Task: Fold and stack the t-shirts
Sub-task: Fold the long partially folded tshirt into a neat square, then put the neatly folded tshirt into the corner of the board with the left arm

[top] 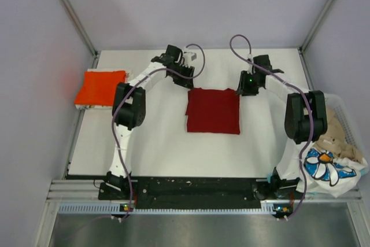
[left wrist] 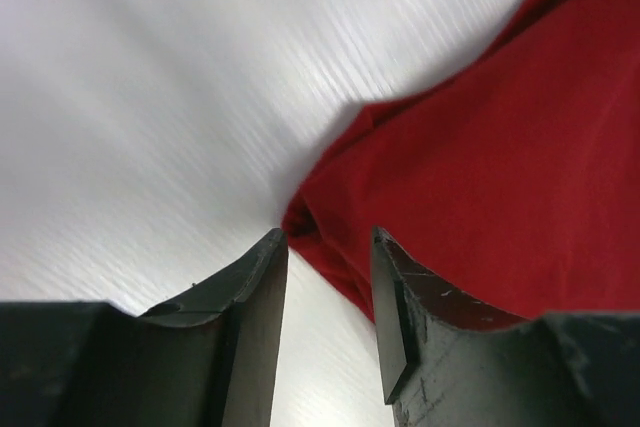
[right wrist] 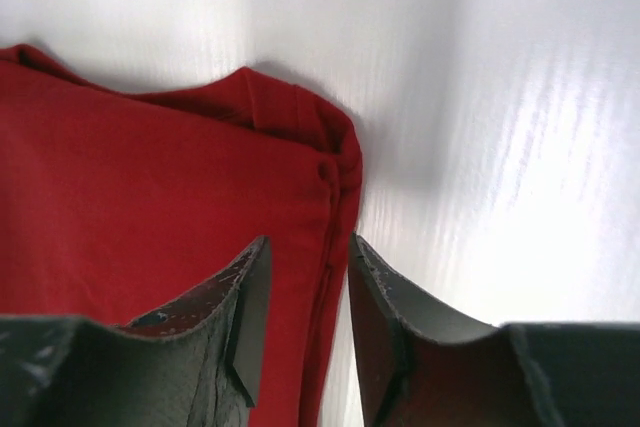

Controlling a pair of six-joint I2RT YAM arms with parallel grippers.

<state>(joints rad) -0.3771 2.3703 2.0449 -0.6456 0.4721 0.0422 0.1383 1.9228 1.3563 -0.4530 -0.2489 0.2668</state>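
Top external view: a dark red t-shirt (top: 213,110) lies folded into a neat rectangle at the centre of the white tabletop (top: 156,143). An orange-red t-shirt (top: 100,87), also folded, sits at the left edge of the frame, well apart from the dark red one. At the right edge, a white lattice basket (top: 346,118) holds a crumpled beige t-shirt (top: 334,136), and a white printed t-shirt (top: 325,165) with a blue flower pattern spills over its lower end.

Both arms reach toward the top of the frame. The left tool (top: 185,80) is at the upper left corner of the dark red t-shirt and the right tool (top: 247,88) is just beside its upper right corner.

Left wrist view: the left tool (left wrist: 328,237) has its fingers (left wrist: 258,282) apart with nothing between them. A rumpled corner of the dark red t-shirt (left wrist: 480,197) lies just beyond the tips, filling the right half of the frame, with bare tabletop (left wrist: 150,97) on the left.

Right wrist view: the right tool (right wrist: 308,247) also has its fingers (right wrist: 248,292) apart. The hemmed side edge of the dark red t-shirt (right wrist: 150,207) runs through the gap between them, and its folded corner lies just past the tips. Whether the fingers touch the cloth cannot be told. Bare tabletop (right wrist: 500,97) fills the right side.
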